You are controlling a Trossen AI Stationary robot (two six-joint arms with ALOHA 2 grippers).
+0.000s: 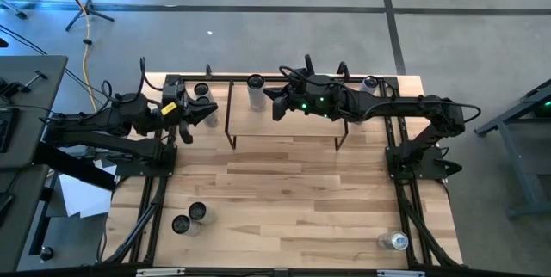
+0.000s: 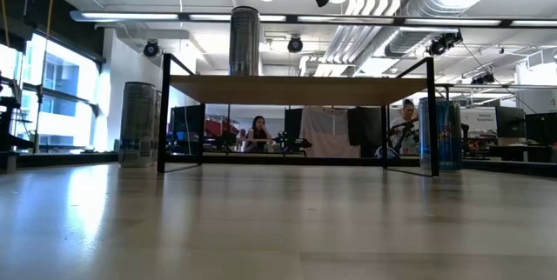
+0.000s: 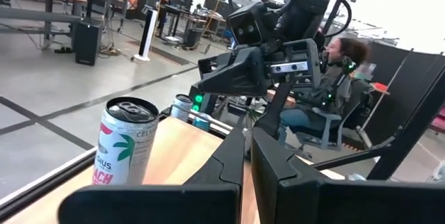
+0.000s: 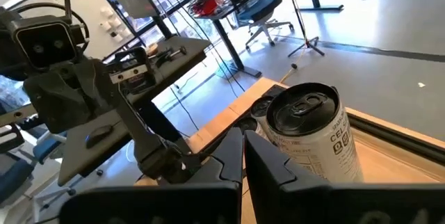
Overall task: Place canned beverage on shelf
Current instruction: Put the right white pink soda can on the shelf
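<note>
A can (image 1: pixel 256 90) stands on the shelf (image 1: pixel 293 120) near its left end, about midway between the front and far edges. The right tool (image 1: pixel 274 103), pressed together, hovers just beside it. The left tool (image 1: pixel 207 112), also pressed together, waits by another can (image 1: pixel 201 93) near the far left corner. Two cans (image 1: pixel 188 218) stand near the front left, one (image 1: pixel 395 242) front right.

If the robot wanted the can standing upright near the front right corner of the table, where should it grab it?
Grab the can around the middle of its round body, coming straight down from above. It stands upright on the table, so its curved wall faces sideways and the two fingers can close across it. Nothing stands close beside it, so there seems to be room.
</note>
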